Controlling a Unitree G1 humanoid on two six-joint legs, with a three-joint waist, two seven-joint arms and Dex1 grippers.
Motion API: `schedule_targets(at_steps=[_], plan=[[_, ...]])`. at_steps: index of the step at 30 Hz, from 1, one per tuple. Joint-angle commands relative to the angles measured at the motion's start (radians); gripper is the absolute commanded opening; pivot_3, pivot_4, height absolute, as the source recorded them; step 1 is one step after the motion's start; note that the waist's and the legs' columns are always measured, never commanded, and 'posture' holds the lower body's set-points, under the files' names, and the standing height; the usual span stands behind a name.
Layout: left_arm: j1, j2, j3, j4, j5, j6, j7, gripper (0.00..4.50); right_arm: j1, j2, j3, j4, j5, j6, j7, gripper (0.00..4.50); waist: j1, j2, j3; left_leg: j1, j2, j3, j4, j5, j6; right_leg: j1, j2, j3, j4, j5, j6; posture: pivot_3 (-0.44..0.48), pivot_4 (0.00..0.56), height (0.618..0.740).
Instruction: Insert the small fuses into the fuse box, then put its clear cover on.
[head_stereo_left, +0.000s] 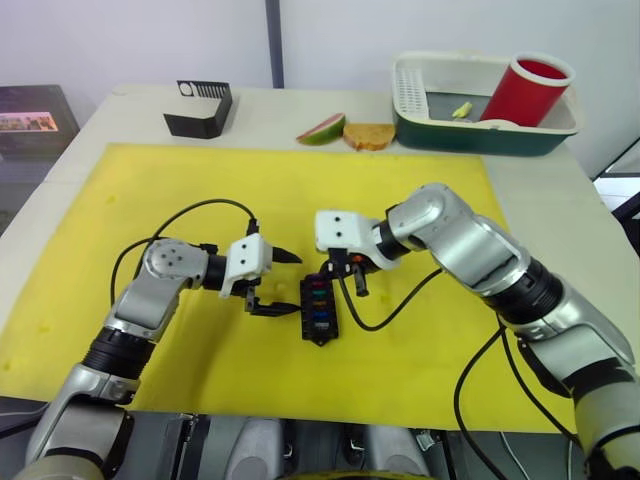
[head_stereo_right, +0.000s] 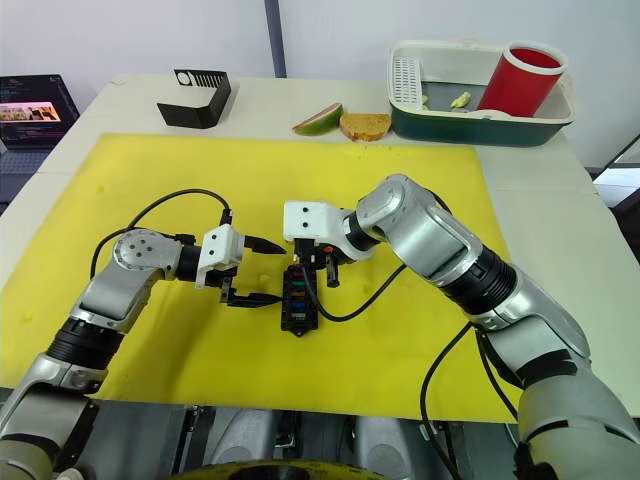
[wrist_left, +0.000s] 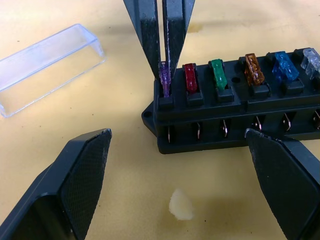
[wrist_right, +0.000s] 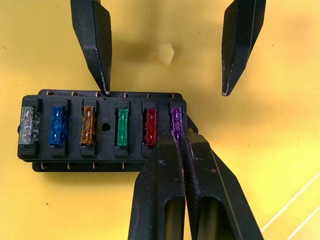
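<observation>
The fuse box (head_stereo_left: 319, 309) lies in the middle of the yellow mat (head_stereo_left: 120, 200), its long axis running near to far, with the two arms meeting over it. The right tool (wrist_left: 162, 72) comes down on the far end of the box, its fingers pressed together on the purple fuse (wrist_right: 176, 125), which stands in the end slot, seemingly not quite pushed home. The left tool (wrist_right: 165, 92) sits just to the left of the box, fingers spread wide and empty, one tip touching or almost touching the box's edge.

Counted along the row: six small fuses, one each of purple, red (wrist_right: 150, 126), green (wrist_right: 122, 127), amber (wrist_right: 88, 125), blue (wrist_right: 58, 125) and grey (wrist_right: 27, 125), all standing in slots. None lies loose on the mat.

The one clear cover (wrist_left: 47, 65) lies open side down on the mat, apart from the box, off its purple-fuse end as the left wrist view shows it. Which arm is nearer to it cannot be told for certain. The coming move most likely turns on that gap: the cover must be picked up and lined up with the box's long axis.
</observation>
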Motion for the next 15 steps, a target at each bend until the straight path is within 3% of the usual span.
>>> schedule_targets(at_steps=[1, 15], plan=[[0.000, 0.000, -0.001, -0.033, 0.001, -0.010, 0.000, 4.48, -0.021, -0.006, -0.003, -0.026, -0.009, 0.004, 0.002, 0.00, 0.000, 0.000, 0.000, 0.000, 0.000, 0.000, 0.000, 0.000, 0.000, 0.000, 0.000, 0.000, 0.000, 0.000, 0.000, 0.000, 0.150, 0.740], [0.001, -0.001, 0.000, -0.034, 0.003, -0.010, -0.001, 4.48, -0.022, -0.003, -0.015, -0.040, -0.004, 0.013, -0.006, 0.00, 0.000, 0.000, 0.000, 0.000, 0.000, 0.000, 0.000, 0.000, 0.000, 0.000, 0.000, 0.000, 0.000, 0.000, 0.000, 0.000, 0.150, 0.740]])
